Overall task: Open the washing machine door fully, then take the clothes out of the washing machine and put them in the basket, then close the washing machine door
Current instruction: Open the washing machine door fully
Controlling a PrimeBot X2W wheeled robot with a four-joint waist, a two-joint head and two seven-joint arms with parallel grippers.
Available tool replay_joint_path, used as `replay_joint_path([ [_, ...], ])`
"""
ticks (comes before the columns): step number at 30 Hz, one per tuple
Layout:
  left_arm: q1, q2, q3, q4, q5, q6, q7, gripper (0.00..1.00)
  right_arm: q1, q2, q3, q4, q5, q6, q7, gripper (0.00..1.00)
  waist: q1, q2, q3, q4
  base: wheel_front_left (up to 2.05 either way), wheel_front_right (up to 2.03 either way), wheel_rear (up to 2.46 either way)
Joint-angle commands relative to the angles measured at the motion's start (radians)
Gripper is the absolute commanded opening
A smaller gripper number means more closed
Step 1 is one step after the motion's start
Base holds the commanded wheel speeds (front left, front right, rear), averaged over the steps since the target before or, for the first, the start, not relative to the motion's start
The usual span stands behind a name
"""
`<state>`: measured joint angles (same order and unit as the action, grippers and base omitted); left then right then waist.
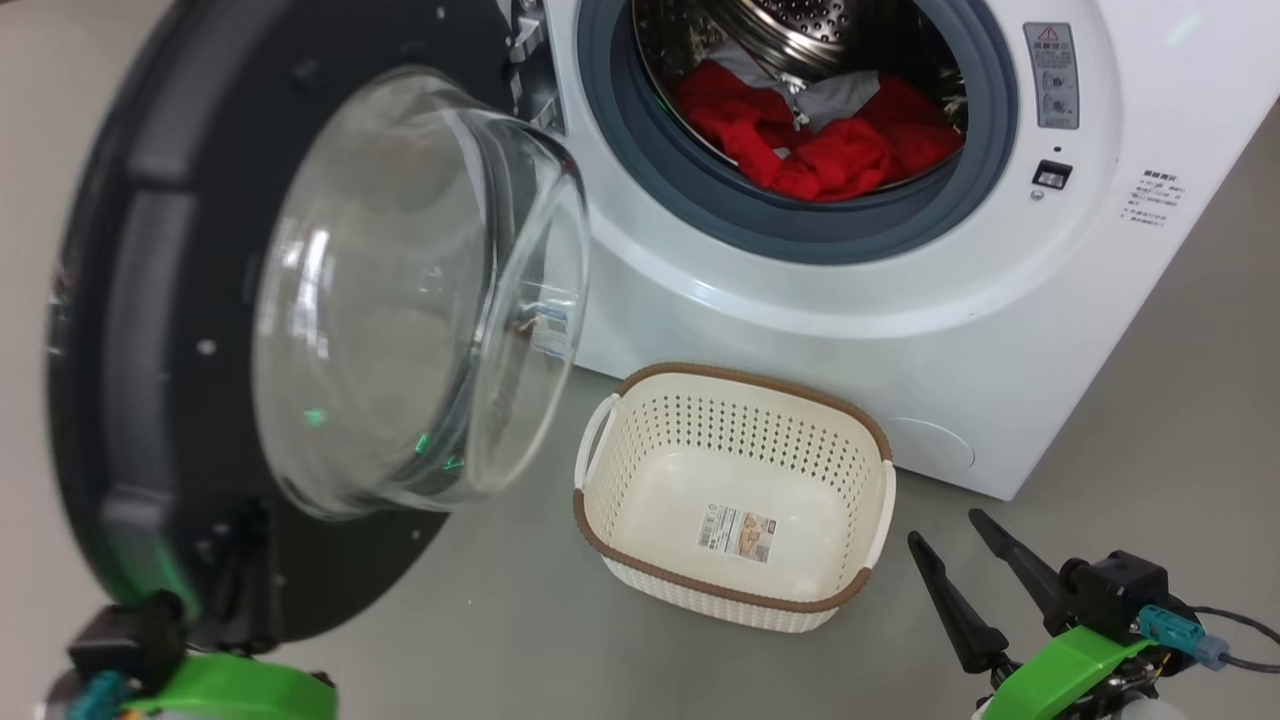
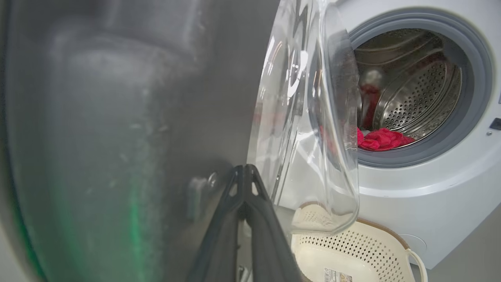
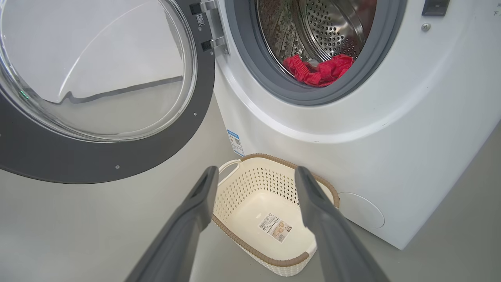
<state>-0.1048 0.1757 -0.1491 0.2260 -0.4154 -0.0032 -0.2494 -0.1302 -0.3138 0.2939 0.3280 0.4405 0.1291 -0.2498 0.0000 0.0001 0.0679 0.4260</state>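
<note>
**One door nearly wide, no clothes out yet**

Holds the left fingers (image 2: pixel 258 223) pinched together on nothing, tips up at the dark inner face of the washing machine door (image 1: pixel 130 300), just beside its bulging glass window (image 1: pixel 420 290). Reads as a closed wedge for shoving the panel outward on its hinge (image 3: pixel 213 41) rather than for gripping it; cannot tell about actual contact. Looks swung well out to the left of the opening, perhaps short of fully open, so probably in the last of step one.

Holds the right fingers (image 3: pixel 188 223) spread wide apart, empty, well above the floor (image 3: pixel 78 235) and aimed toward the basket (image 3: pixel 254 184). Seems parked there on purpose: clear of the door's arc, near the opening, ready for a reach into the drum (image 1: pixel 800 40).

Finds the clothes (image 1: pixel 830 155) lying low in that steel drum of the washing machine (image 1: pixel 800 320), behind the grey rubber ring (image 1: pixel 610 130), a red heap with a pale grey piece (image 1: pixel 840 95) on top, none past the lip. Finds the basket standing upright on the floor, just in front of the machine and below the opening, bare inside apart from a sticker (image 1: pixel 738 532). Suits a short carry down from drum to basket. Leaves the door on the left arm's side, hence the right arm as the likelier one for the first pull.
</note>
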Motion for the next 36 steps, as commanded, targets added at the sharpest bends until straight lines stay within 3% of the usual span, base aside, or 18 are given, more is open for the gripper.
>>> replay_joint_path([
  [1,-0.072,0.052,0.085,0.007,0.002,0.018,-0.012,0.0,-0.035,-0.018,0.023,-0.022,0.002,0.002,-0.012,1.0,0.0,-0.0001,0.014,-0.003,0.0,0.0,0.0],
  [20,-0.283,0.118,0.339,0.262,0.089,-0.026,-0.012,0.0,-0.088,-0.052,0.058,-0.019,0.004,0.002,-0.012,1.0,0.0,-0.0001,0.084,-0.03,0.0,0.0,0.0],
  [36,-0.474,0.185,0.481,0.521,0.151,-0.063,-0.012,0.0,-0.14,-0.087,0.077,-0.019,0.004,0.002,-0.012,1.0,0.0,-0.0001,0.161,-0.059,0.0,0.0,0.0],
])
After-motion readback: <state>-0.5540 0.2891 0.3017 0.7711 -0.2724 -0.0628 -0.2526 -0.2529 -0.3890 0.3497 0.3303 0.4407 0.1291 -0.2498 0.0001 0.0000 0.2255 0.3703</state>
